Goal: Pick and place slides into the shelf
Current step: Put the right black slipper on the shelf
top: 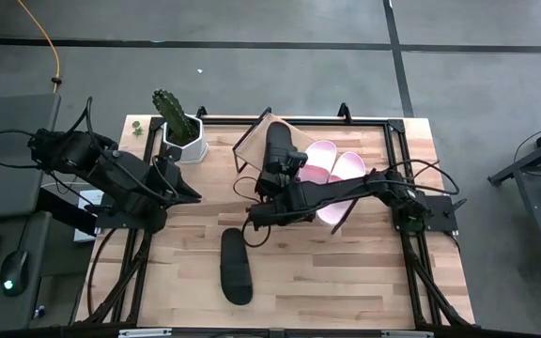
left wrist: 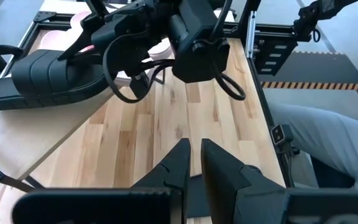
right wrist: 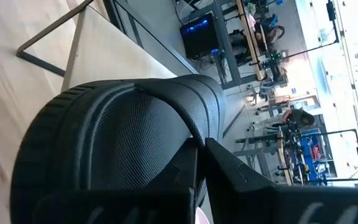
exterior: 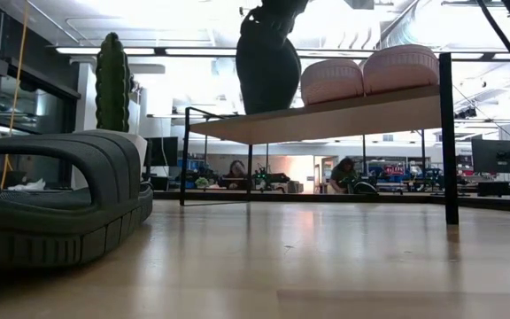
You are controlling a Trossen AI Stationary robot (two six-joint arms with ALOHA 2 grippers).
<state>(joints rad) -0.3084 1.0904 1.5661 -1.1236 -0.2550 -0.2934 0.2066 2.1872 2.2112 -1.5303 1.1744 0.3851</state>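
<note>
Slides, overall: four in view; two pink ones rest on the shelf, one black one is at the shelf in the right hand's grip, one black one lies on the tabletop. By my reading the task is a little past halfway.
Left hand (left wrist: 194, 163): at the left side of the tabletop (top: 346, 272), beside the potted cactus (top: 178, 124), well away from every slide; its fingers are nearly together with only a thin gap and nothing between them. It looks to be waiting.
Loose black slide (top: 236, 266): lying flat on the tabletop in front of the shelf, near the front edge, untouched by either hand. This one is still to be picked up and placed.
Held black slide (top: 279, 148): at the left part of the shelf (exterior: 326, 115); in the low view it stands steeply over the board's near edge, so I judge it not yet settled flat.
Right hand (right wrist: 197, 163): reaching in from the right across the shelf, fingers clamped on the strap of the held black slide.
Pink slides (top: 332, 169): side by side on the right part of the shelf, toes outward in the low view; these two appear done.
Left to do: let go of the held slide once it lies on the board, then fetch the loose one into the free space.
</note>
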